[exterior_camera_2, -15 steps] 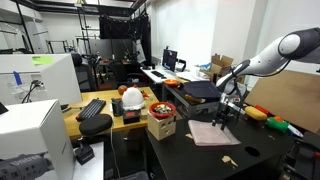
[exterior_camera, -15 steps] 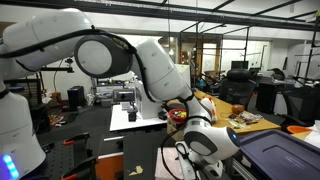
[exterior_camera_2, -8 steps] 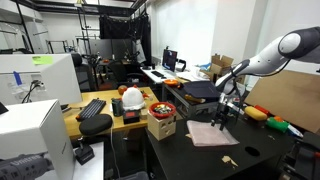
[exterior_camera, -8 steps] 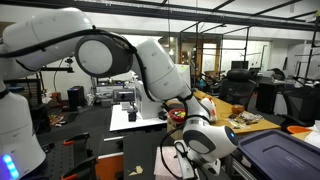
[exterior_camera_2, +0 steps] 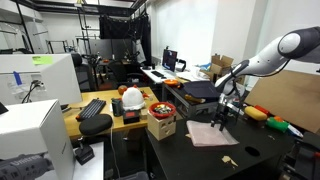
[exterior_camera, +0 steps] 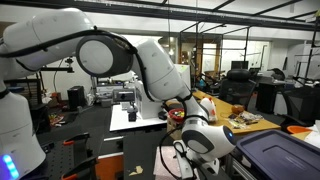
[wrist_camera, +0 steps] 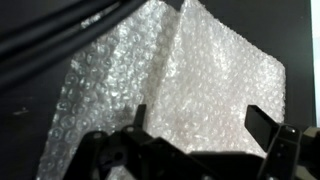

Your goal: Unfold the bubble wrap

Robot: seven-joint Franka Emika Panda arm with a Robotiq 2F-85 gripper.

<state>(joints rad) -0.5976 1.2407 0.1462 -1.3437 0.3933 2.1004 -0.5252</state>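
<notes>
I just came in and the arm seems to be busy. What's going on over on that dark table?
The Panda arm has its gripper low over the bubble wrap, which lies on the dark table. In the wrist view the fingers stand apart with nothing clamped between them. A fold line runs down the sheet, and one side looks whiter and thicker, so it does not appear fully unfolded yet. Whether the fingertips touch the wrap cannot be told.
</notes>
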